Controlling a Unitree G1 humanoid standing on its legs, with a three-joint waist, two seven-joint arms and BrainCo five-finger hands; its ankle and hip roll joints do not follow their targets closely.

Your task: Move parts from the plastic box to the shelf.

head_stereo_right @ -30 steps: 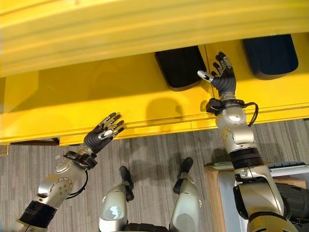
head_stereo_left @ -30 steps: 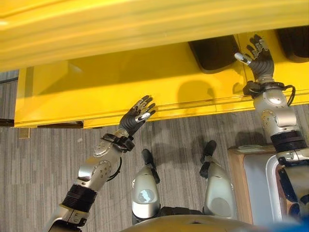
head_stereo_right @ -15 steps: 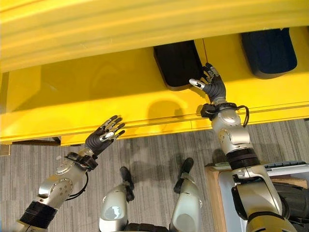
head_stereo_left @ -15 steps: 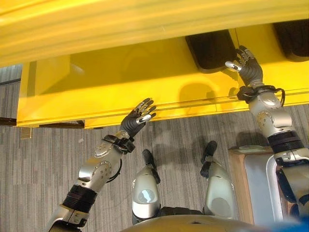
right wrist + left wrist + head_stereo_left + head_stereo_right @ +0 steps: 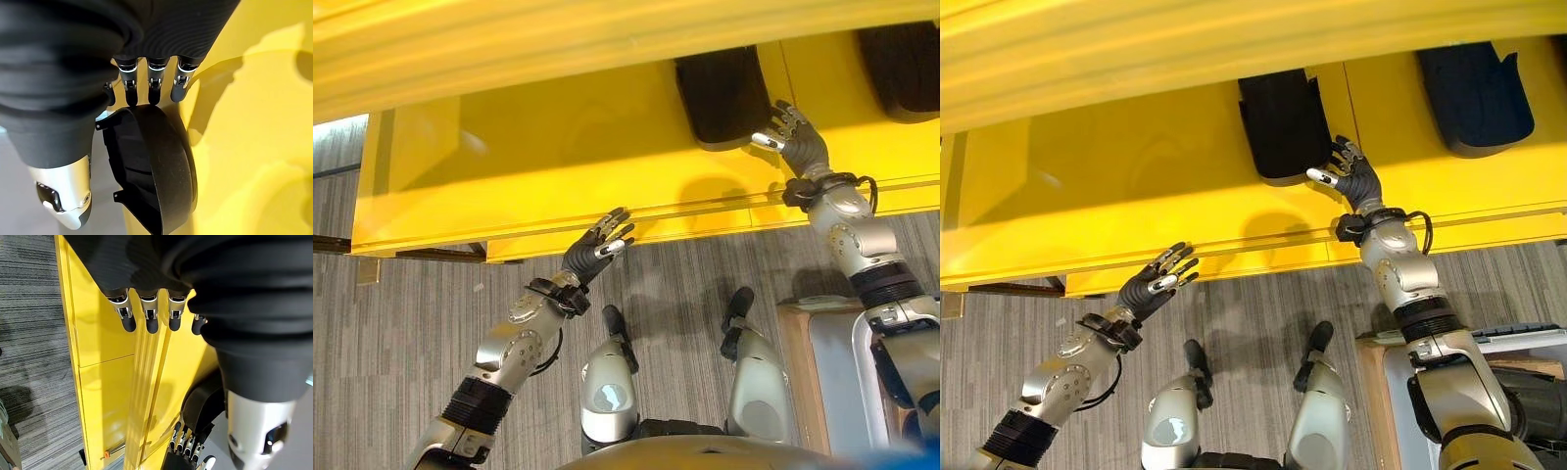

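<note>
Yellow shelf [image 5: 558,166] runs across the far side of your view, with grey carpet floor [image 5: 411,323] on the near side. Your right hand [image 5: 1351,176] reaches over the shelf's front lip and sits at the near right corner of a black moulded part [image 5: 1281,125] — a curved, shell-like piece lying on the shelf board. From the right wrist view, the fingers [image 5: 154,88] are straight and spread, their dark tips at the rim of the black part [image 5: 156,166]; you can't tell whether they actually touch it, but they are not curled round it. The thumb juts out towards the left, just beside the part's near edge.

A second black part [image 5: 1474,98] of the same kind lies further right on the same shelf, well apart from the first, past a seam in the yellow board.

Your left hand [image 5: 597,247] is held up in front of the shelf's near edge, well to the left of the right hand. Its fingers [image 5: 151,316] are straight and relaxed, holding nothing, with the tips near the ridged front lip of the shelf [image 5: 105,382].

At the near right, by your right arm, you can see the corner of a grey plastic box [image 5: 832,362] resting on a wooden surface [image 5: 795,372] — what is inside it cannot be made out.
</note>
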